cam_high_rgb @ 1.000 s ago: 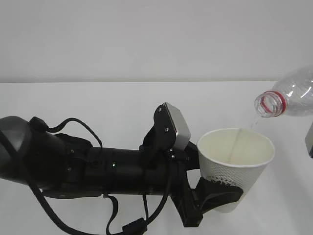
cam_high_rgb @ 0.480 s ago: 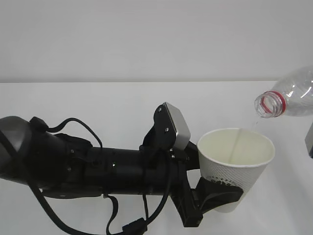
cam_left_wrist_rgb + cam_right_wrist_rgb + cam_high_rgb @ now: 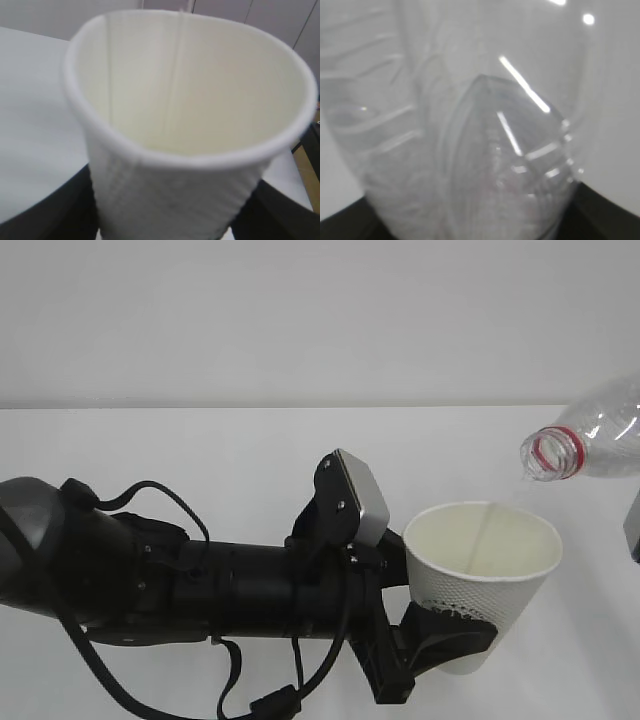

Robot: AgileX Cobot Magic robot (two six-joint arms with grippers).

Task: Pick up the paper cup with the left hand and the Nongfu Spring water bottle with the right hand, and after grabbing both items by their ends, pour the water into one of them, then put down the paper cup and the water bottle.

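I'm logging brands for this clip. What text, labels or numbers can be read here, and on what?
None can be read.
paper cup: a dark print low on its side, mostly hidden by the left gripper; no letters legible.
water bottle: only the red neck ring shows; no label in view.

A bulky black left robot arm with looped black cables and a grey metal plate reaches in horizontally from the left. Its black left gripper [image 3: 440,635] clamps a white paper cup [image 3: 480,575] near the base, held upright.
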